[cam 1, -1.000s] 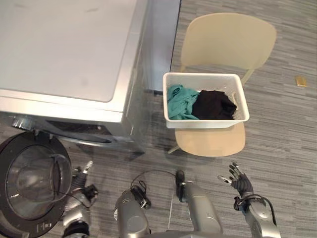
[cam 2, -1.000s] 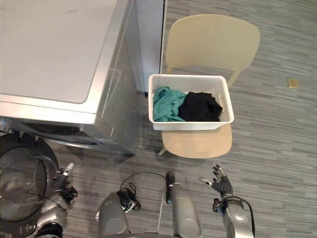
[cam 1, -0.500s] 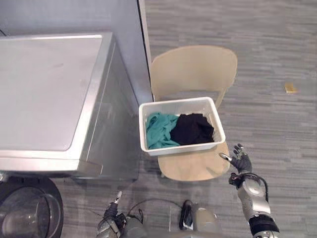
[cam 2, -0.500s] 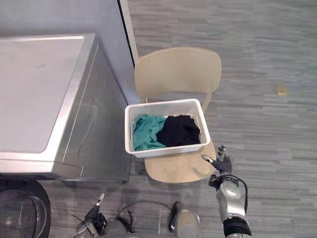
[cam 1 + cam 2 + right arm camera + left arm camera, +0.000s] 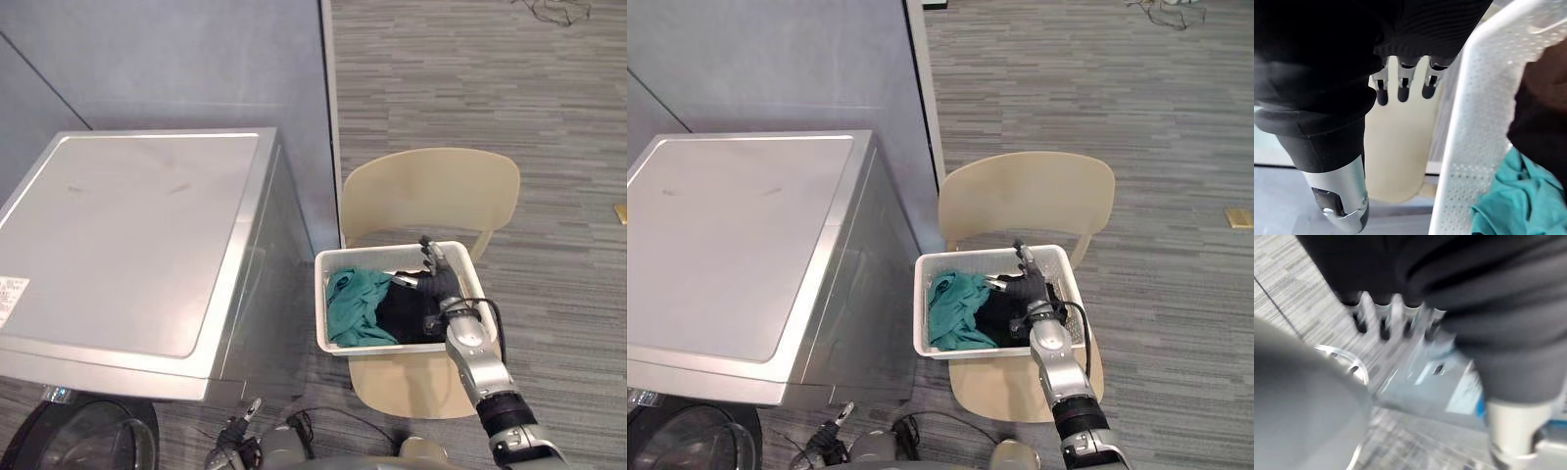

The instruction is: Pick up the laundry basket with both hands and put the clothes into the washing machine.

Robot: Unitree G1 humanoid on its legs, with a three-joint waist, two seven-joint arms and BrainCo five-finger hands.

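The right hand (image 5: 438, 286) is open: its silver, dark-tipped fingers (image 5: 1403, 89) extend straight and grip nothing. In the right wrist view they run alongside the perforated side wall of the white plastic laundry basket (image 5: 320, 299), close beside it, with no contact visible. From the head camera the right hand is seen raised over the basket's right end. The basket stands on the seat of the beige moulded chair (image 5: 431, 191), not lifted. Inside it, a crumpled teal garment (image 5: 353, 305) occupies the left half and a black garment (image 5: 404, 311) the right half, the two touching in the middle. The silver top-panelled washing machine (image 5: 137, 245) stands just to the left of the chair and basket; its round glass door (image 5: 93, 441) hangs open at the front lower corner. The left hand (image 5: 238, 446) is low, near the machine's front, well apart from the basket, with fingers (image 5: 1392, 316) straight and holding nothing. The surrounding surface is grey striped floor (image 5: 470, 78).
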